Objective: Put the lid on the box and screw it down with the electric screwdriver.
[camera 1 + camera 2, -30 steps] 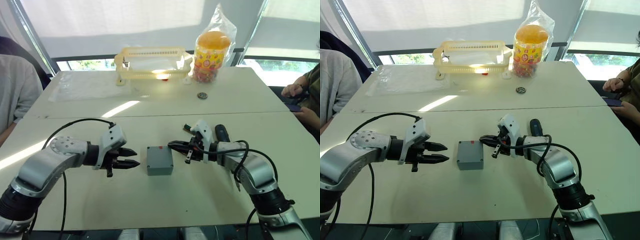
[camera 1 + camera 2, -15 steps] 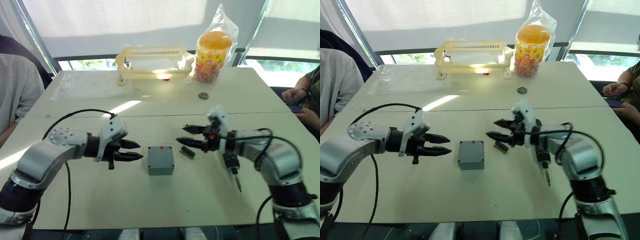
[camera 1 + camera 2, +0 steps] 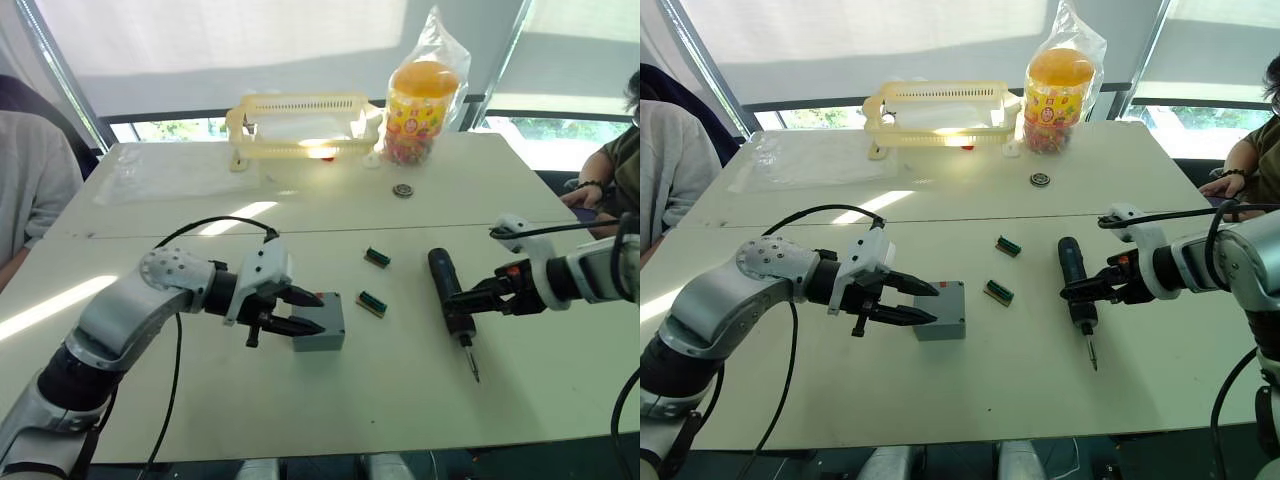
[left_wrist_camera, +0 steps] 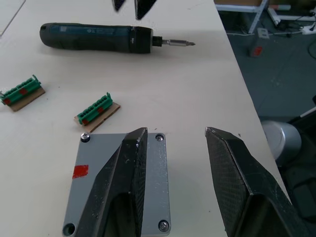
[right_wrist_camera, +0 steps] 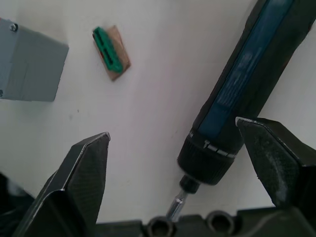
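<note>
The grey box [image 3: 332,326] stands mid-table with the lid [image 4: 91,197] on it, red mark and corner screws showing. My left gripper [image 3: 322,313] is open at the box's left side; one finger [image 4: 123,187] lies over the lid and the other hangs past its edge. The black electric screwdriver [image 3: 445,285] lies flat to the right, bit toward the front edge. My right gripper [image 5: 173,128] is wide open, its fingers standing to either side of the tool's bit end without touching it.
Two small green-brown pieces [image 3: 377,257] [image 3: 371,303] lie between box and screwdriver. At the back stand a yellow basket [image 3: 300,122], a bagged candy jar [image 3: 424,100] and a small round disc [image 3: 403,190]. People sit at the left [image 3: 30,180] and right [image 3: 600,190].
My right gripper opened, left the box's right back corner and swung right to the screwdriver. My left gripper moved right onto the box.
</note>
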{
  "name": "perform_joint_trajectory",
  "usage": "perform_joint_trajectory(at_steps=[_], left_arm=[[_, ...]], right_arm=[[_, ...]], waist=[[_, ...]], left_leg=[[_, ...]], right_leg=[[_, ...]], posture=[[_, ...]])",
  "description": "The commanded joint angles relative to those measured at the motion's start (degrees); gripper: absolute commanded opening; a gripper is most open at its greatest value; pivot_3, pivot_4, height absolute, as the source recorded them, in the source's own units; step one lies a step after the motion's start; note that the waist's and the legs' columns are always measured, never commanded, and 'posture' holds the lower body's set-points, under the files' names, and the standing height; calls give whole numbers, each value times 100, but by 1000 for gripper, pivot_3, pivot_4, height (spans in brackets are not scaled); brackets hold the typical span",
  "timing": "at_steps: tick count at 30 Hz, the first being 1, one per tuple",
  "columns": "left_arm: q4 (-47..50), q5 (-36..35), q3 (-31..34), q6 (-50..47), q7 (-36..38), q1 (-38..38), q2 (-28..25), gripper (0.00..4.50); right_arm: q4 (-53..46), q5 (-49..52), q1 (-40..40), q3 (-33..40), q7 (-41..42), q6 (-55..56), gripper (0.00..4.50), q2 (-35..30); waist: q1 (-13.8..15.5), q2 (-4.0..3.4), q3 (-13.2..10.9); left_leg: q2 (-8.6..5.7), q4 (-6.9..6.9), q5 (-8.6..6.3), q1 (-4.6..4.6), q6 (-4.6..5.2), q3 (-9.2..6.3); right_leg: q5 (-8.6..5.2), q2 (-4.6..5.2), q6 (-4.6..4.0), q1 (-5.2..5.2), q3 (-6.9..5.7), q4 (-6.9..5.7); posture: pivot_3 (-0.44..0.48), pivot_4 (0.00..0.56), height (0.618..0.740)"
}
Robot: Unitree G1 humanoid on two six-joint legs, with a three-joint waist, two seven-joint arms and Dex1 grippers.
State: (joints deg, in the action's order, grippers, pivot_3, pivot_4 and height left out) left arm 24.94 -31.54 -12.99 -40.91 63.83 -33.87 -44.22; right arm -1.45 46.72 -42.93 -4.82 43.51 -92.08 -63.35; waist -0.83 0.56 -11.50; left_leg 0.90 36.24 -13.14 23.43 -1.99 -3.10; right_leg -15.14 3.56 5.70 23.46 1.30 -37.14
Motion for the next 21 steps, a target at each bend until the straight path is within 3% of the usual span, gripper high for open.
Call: perform_joint_trajectory(at_steps=[1,9,17,20,21], left_arm=[[231,129,-57,96,-138,109,58,1873],[595,61,112,-56,-475,555,29,1873],[836,40,161,-203,-704,728,-19,1873],[806,49,193,-254,-754,685,-18,1873],[769,87,185,-234,-761,682,-25,1873]], right_arm=[[918,674,-488,-441,-688,-42,4461,-154],[1762,1796,-986,-1475,-1847,-42,4461,-226],[2323,1712,-1199,-1793,-2680,-42,4461,386],[1945,1356,-1099,-2004,-2709,-42,3627,446],[1856,1285,-1035,-2067,-2747,-42,3103,445]], waist=[[5,0,0],[-3,0,-1],[-12,5,2],[-18,14,8],[-14,13,8]], left_leg=[[-1,1,0,1,0,2],[0,-1,0,2,0,2],[1,-2,0,2,0,1],[2,-1,0,-3,0,0],[2,-1,0,-2,0,0]], right_leg=[[0,1,0,0,2,1],[0,-2,1,4,3,0],[0,-4,1,3,3,1],[0,-6,1,0,2,1],[0,-6,1,0,2,1]], posture=[[0,150,740],[0,150,740],[0,150,740],[0,150,740],[0,150,740]])
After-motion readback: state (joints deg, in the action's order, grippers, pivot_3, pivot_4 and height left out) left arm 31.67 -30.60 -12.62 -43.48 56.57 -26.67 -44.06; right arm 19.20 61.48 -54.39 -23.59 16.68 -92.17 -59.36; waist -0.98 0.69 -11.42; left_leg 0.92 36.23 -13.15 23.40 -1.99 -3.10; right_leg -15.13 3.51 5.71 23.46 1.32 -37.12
